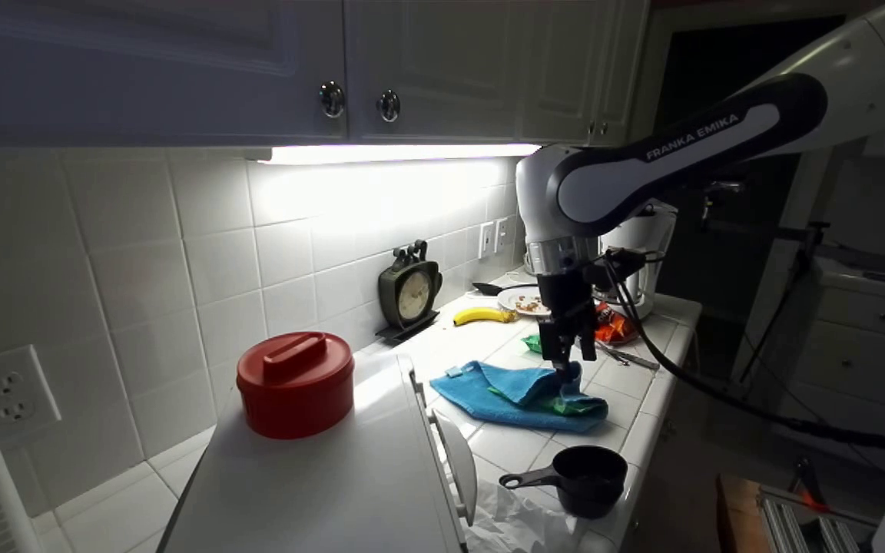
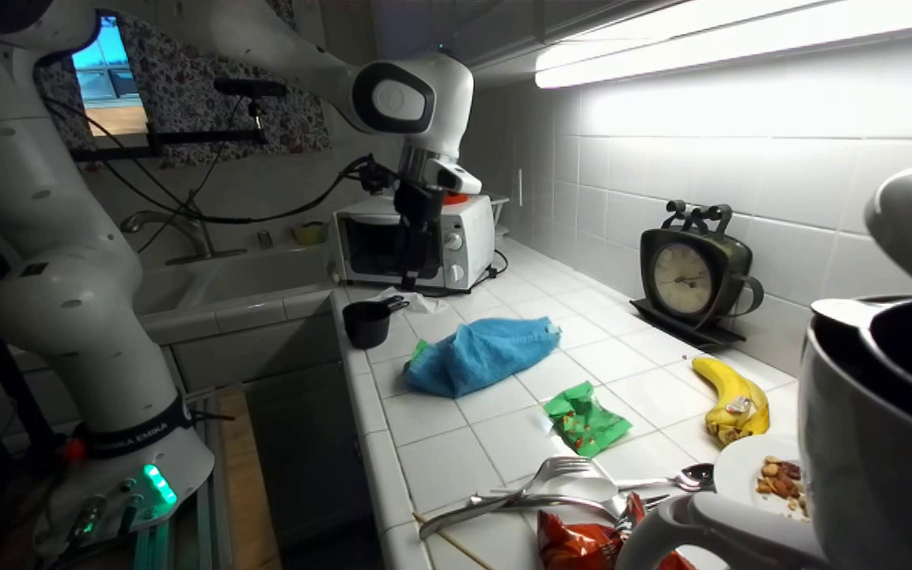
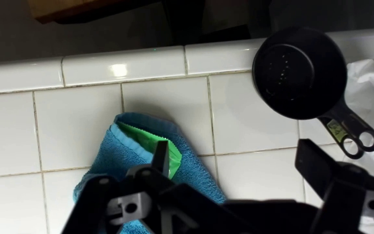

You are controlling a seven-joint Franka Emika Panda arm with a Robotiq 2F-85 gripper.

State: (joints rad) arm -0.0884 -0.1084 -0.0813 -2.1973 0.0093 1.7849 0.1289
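My pincer [image 3: 232, 151] hangs over the white-tiled bench [image 3: 252, 175], released, its jaws spread well apart. Through the wrist camera, one jaw blocks part of my sight of a rumpled blue towel [image 3: 109, 159] lying on the bench. A green packet [image 3: 174, 158] is tucked in the towel's fold, mostly hidden, its serrated edge showing. Near the other jaw I see a black measuring cup [image 3: 299, 74], upright, two handles overlapping, beside a crumpled white sheet [image 3: 365, 94]. In an exterior view I find a second green packet [image 2: 587, 419] lying near the towel, then a yellow banana [image 2: 729, 388], metal cutlery [image 2: 571, 467] and a dark clock [image 2: 682, 277] standing by the tiled wall [image 2: 820, 190]. Also in an exterior view, a red lidded tub [image 1: 296, 392] rests on a white toaster oven [image 1: 366, 453].
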